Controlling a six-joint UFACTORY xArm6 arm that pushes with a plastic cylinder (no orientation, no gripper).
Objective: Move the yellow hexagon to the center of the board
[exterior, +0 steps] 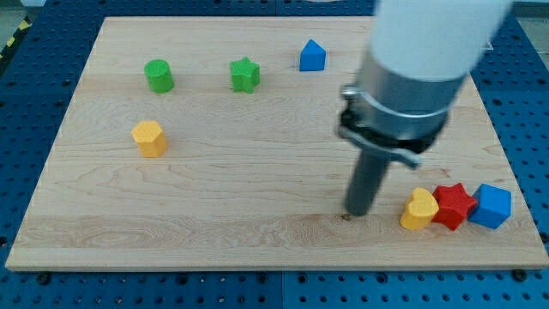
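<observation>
Far off to the view's left of my tip (353, 214), and a bit toward the view's top, sits the yellow hexagon (149, 138), on the left part of the wooden board (257, 232). No claw here: just a bare rod, nothing to open or clench, holding nothing, touching no block. Hexagon looks like a small hard block, light, rigid, likely slides easily on smooth wood and may rotate if hit off-centre. No grasping possible; best contact is a flat side face on its view-left side, pushing toward the view's right to reach board centre.

Outward from there: green cylinder (159, 75) sits toward the view's top of the hexagon, near but apart. Green star (244, 75) further toward my tip, still well up and left of it. Blue block with a peaked top (312, 56) is above and slightly left of my tip, near the top edge. Just to the view's right of my tip: yellow heart (419, 210), touching red star (453, 206), touching blue cube (491, 206). Tip is near the heart but apart. Blue pegboard table (532, 103) surrounds the board.
</observation>
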